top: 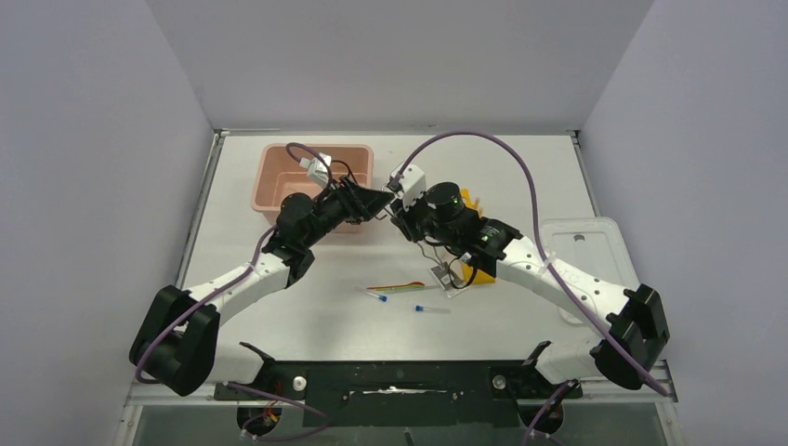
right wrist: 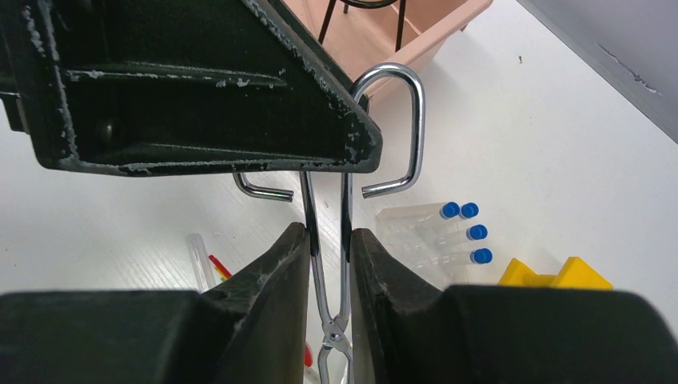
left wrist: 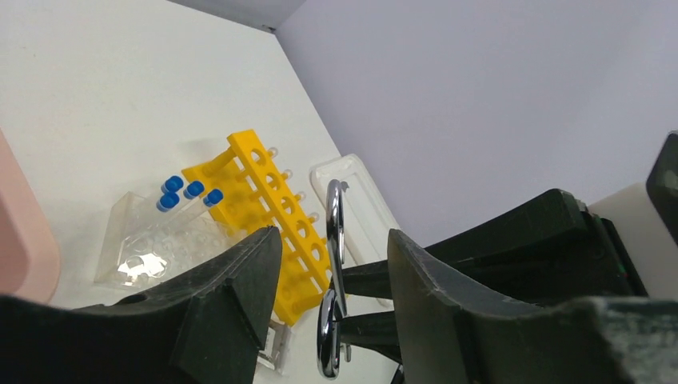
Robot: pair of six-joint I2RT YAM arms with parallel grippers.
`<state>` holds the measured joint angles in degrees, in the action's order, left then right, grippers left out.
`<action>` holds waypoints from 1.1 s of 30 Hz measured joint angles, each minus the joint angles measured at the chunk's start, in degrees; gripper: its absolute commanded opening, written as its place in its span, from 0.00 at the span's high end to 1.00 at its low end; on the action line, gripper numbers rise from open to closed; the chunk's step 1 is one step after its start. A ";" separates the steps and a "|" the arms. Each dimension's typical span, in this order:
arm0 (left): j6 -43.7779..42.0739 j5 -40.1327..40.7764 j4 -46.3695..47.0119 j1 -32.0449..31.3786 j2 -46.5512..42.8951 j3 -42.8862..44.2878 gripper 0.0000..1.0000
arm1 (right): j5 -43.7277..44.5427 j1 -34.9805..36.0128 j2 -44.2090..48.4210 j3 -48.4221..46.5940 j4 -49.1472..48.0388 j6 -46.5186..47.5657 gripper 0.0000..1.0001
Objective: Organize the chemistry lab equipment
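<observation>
From above, the left gripper (top: pixel 374 203) and right gripper (top: pixel 401 210) meet just left of the yellow holed rack (top: pixel 470 199). The left wrist view shows the left jaws spread, with the metal tongs (left wrist: pixel 336 224) between them untouched, in front of that rack. In the right wrist view the right jaws pinch the tongs' shafts, near the rack.

The top view looks down from above and behind the arms (top: pixel 251 274) at the whole table (top: pixel 316 321). The left wrist view sits close, facing the yellow rack (left wrist: pixel 264 200). The right wrist view, equally close, faces the pink tub (right wrist: pixel 416 32). Both share the tongs (left wrist: pixel 332 240) and capped tubes (left wrist: pixel 185 192) beside that rack.
</observation>
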<state>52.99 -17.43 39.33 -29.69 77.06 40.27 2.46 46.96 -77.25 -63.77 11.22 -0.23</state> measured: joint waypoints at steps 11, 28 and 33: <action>1.86 0.26 2.84 -0.22 0.63 0.28 1.00 | 0.35 0.00 0.85 0.00 0.20 0.00 1.00; 5.16 -1.81 0.96 18.25 -4.52 0.76 1.00 | 3.06 -0.70 7.21 1.51 0.20 0.00 0.34; 5.09 -4.39 -0.24 30.25 -7.50 3.17 1.00 | 2.93 -3.63 10.78 3.69 0.20 -0.15 0.35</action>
<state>58.08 -21.82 39.09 0.56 69.56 43.44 5.39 43.33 -66.48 -60.07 11.42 -0.38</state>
